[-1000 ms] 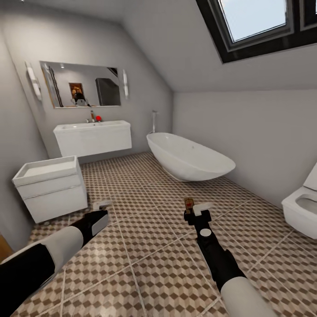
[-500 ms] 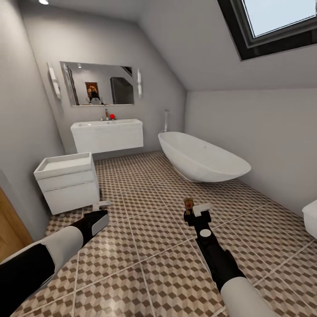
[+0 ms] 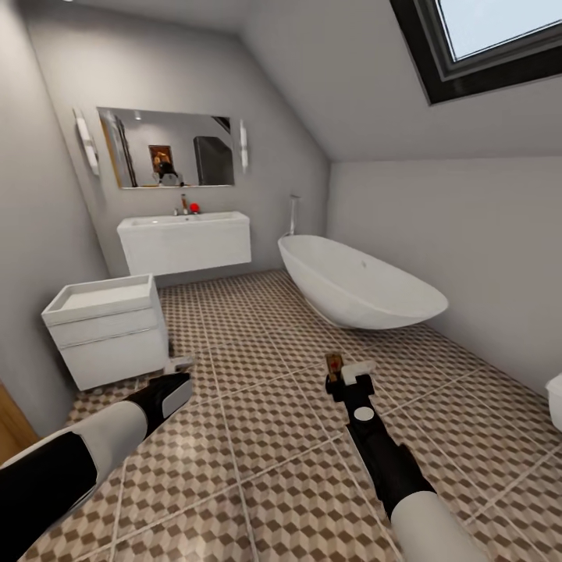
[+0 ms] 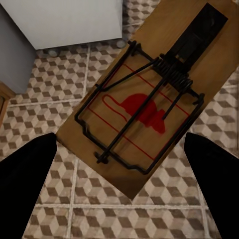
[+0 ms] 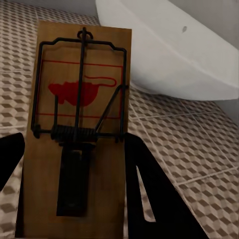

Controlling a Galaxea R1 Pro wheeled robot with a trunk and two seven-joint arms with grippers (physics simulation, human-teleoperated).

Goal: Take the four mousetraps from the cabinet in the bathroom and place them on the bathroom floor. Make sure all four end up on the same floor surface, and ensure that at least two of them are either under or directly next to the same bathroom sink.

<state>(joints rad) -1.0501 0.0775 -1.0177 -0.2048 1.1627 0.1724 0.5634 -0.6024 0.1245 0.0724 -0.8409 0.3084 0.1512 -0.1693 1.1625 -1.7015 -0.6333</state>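
View panned slightly right, each tool [image 3: 346, 373] gripping a mousetrap [image 5: 82, 129]

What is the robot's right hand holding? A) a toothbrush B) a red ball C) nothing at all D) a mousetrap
D, because the right wrist view shows a brown wooden mousetrap with black wire and a red mouse picture held in the right gripper, with the bathtub behind it.
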